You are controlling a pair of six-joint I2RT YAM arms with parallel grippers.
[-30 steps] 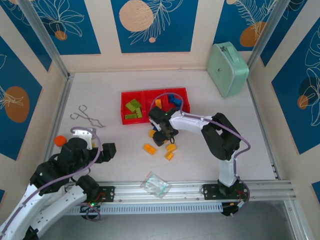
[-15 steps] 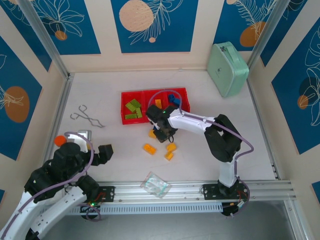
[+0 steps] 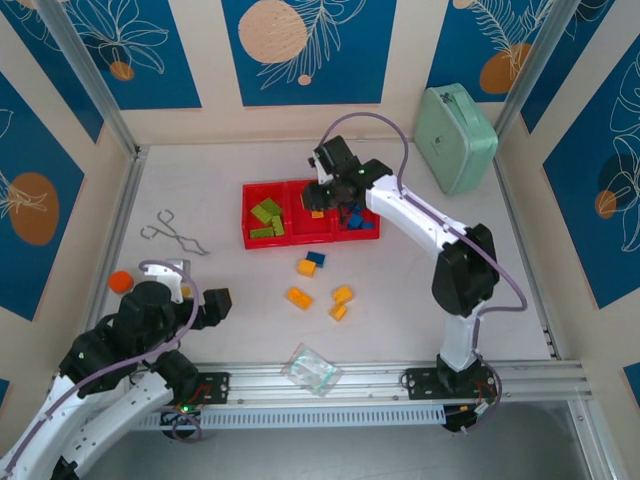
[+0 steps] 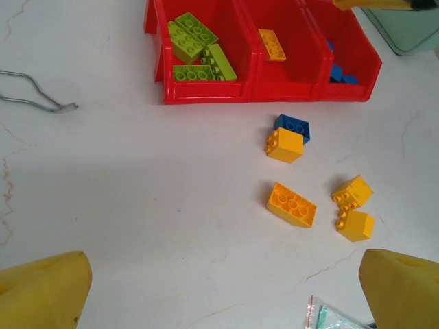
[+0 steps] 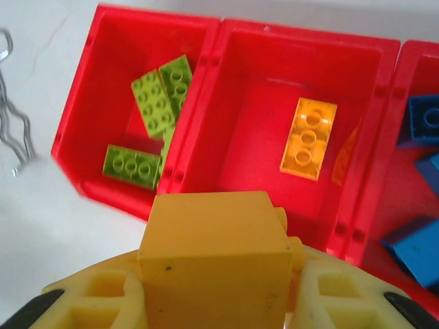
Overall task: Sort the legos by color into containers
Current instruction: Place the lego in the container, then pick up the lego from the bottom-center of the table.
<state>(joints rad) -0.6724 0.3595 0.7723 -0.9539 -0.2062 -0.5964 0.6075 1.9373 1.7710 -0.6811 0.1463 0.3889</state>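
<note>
When you inspect the containers (image 4: 278,91): you find three red bins joined in a row, standing on the surface (image 3: 200,190) toward its far side.
Left bin (image 5: 103,82): holds lime green bricks (image 4: 186,44), lying flat and crowded together.
Middle bin (image 5: 254,130): holds one orange-yellow brick (image 5: 309,139), flat, underside up, toward the right wall.
Right bin (image 4: 343,92): holds blue bricks (image 5: 422,120). You cannot count them, as part of the bin is cut off or hidden.
Right gripper (image 3: 318,192): hangs above the middle bin. Its fingers (image 5: 96,301) are clamped on a held brick (image 5: 212,253), orange-yellow, which sits over the near wall of that bin in the right wrist view.
Loose legos: five lie on the surface in front of the containers. A loose blue brick (image 4: 292,127) touches a square orange-yellow brick (image 4: 285,144). Nearer to you lie a long orange-yellow brick (image 4: 292,203) and two small orange-yellow bricks (image 4: 352,191), just beside each other.
Left gripper (image 4: 223,274): sits on the near left side, well apart from the containers. Its fingers (image 4: 44,291) are spread wide with nothing between them.
Other items: metal tongs (image 3: 172,233) left of the containers, a clear bag (image 3: 312,368) at the near edge, a mint-green case (image 3: 457,138) at the far right.
</note>
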